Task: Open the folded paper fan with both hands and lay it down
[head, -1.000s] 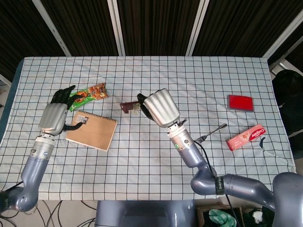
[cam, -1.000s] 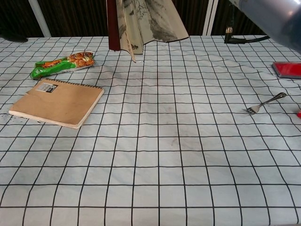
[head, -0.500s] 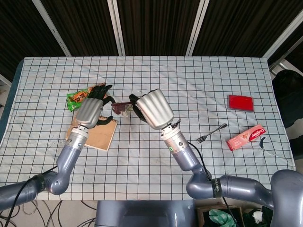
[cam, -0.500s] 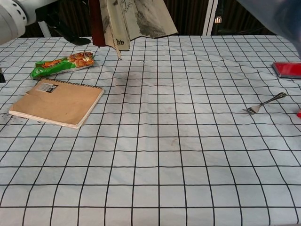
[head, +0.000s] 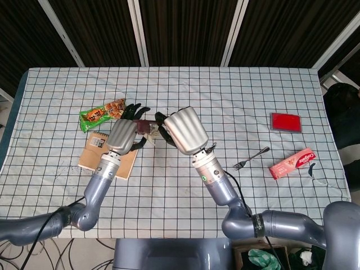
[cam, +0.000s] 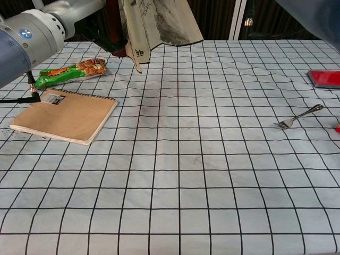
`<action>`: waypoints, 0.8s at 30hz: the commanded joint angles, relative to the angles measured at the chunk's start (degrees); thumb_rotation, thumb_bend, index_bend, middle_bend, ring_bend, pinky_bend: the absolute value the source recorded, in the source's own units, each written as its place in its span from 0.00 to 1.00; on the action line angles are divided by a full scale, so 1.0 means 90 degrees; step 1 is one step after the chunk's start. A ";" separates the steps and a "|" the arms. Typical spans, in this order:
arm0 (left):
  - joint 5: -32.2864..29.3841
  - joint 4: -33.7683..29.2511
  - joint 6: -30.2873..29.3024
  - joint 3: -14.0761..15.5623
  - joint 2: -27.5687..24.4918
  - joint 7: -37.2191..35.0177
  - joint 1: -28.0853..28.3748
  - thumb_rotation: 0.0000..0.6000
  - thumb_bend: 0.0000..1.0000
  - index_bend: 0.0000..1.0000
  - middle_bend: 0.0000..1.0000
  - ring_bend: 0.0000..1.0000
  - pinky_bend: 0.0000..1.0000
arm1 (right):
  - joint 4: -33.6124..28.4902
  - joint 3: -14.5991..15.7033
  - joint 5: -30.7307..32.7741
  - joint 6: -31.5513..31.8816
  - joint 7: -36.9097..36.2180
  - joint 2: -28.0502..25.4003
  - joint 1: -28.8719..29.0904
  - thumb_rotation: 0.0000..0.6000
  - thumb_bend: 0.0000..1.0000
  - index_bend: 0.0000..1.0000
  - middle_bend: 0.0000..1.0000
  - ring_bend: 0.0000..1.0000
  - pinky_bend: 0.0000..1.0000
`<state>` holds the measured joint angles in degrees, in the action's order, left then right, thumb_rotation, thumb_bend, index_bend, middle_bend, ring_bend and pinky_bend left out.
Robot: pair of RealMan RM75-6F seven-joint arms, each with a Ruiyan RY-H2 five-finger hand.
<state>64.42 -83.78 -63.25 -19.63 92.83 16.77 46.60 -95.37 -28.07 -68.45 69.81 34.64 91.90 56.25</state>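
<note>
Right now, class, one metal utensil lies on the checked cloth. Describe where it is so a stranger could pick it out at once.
Start at the checked tablecloth and go to its right side, where a flat red case and a pink toothpaste box lie. Just left of the toothpaste box lies the fork, angled. It is the only thin, silvery metal thing there; its neighbours are red or pink.

- Left hand [head: 125,133]: raised over the table's left-centre, silver back up, dark fingers [head: 135,109] spread, pointing far and right.
- Left forearm runs from the near-left edge up to that hand; in the chest view only its grey wrist section [cam: 33,33] shows, top left.
- Right hand [head: 183,130]: just right of the left hand, back toward the head camera, fingers curled under, holding the fan [cam: 156,24].
- Right forearm slants down to the near-right edge.
</note>
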 commanded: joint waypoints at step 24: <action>0.0149 -0.0127 -0.0496 -0.0203 -0.1196 -0.0360 -0.0460 1.00 0.51 0.62 0.18 0.00 0.00 | 0.0502 0.0917 -0.0403 0.0343 -0.0044 -0.1268 -0.0944 1.00 0.83 0.87 0.88 0.95 0.87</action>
<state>65.90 -84.83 -67.60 -21.33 82.23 13.69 42.64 -91.52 -20.42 -71.74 72.56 34.01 81.13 48.40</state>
